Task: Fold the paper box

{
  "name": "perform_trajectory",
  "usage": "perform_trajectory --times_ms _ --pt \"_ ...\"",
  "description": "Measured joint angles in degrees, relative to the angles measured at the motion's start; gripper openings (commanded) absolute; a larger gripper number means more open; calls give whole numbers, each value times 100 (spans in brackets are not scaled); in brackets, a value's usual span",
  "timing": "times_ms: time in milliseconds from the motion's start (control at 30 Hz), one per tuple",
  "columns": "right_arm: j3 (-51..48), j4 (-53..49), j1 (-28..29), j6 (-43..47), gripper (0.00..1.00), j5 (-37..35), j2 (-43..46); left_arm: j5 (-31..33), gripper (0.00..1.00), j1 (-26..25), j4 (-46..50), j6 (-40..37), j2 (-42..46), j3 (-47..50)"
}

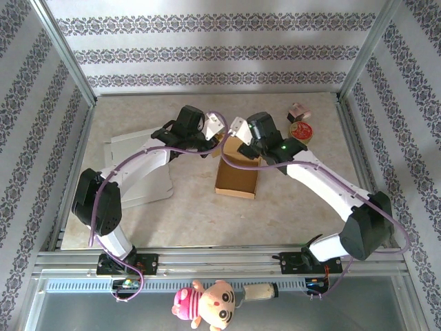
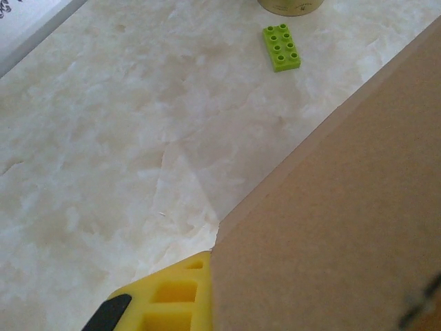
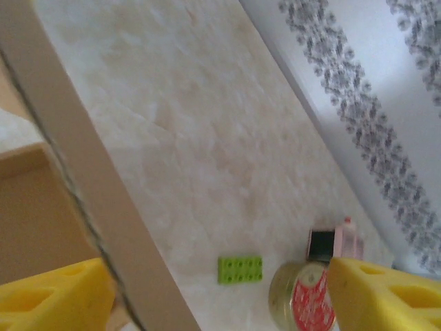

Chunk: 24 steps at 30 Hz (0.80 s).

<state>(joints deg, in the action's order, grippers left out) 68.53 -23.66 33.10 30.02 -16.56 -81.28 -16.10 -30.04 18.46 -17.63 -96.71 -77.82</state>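
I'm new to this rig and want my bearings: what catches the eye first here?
The left arm and right arm meet over the brown paper box at mid-table. A red-lidded tin sits far right, and a pink plush doll lies in front of the near rail.

You've got the brown cardboard box [image 1: 236, 178] lying open-topped at mid-frame, a flap [image 2: 344, 207] at its upper end raised
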Motion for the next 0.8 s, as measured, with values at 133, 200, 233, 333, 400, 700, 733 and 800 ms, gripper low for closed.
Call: perform_trajectory --times_ms 133,200,233,333,400,700,733,800 --pt "-238 -195 -225 -782 80 -195 177 120 3 -24 0 2 11 0" --pt "-310 -269 -348 -1097 75 -203 179 151 3 -46 0 4 11 0" --pt "-358 -293 -402 -1263 73 -186 179 166 3 -61 0 4 13 0" --pt "-479 -350 -525 -1617 67 -57 173 225 3 -101 2 7 22 0" --pt "-498 -367 -546 -1801 61 31 136 249 3 -111 2 11 22 0" --pt "-483 -310 -564 -2474 25 280 -170 468 4 -114 0 339 22 -2" --pt "-479 -310 -564 -2590 24 302 -170 485 5 -120 0 461 22 -2" --pt "-463 -308 -566 -2887 23 363 -173 549 5 -142 -20 769 22 -2"
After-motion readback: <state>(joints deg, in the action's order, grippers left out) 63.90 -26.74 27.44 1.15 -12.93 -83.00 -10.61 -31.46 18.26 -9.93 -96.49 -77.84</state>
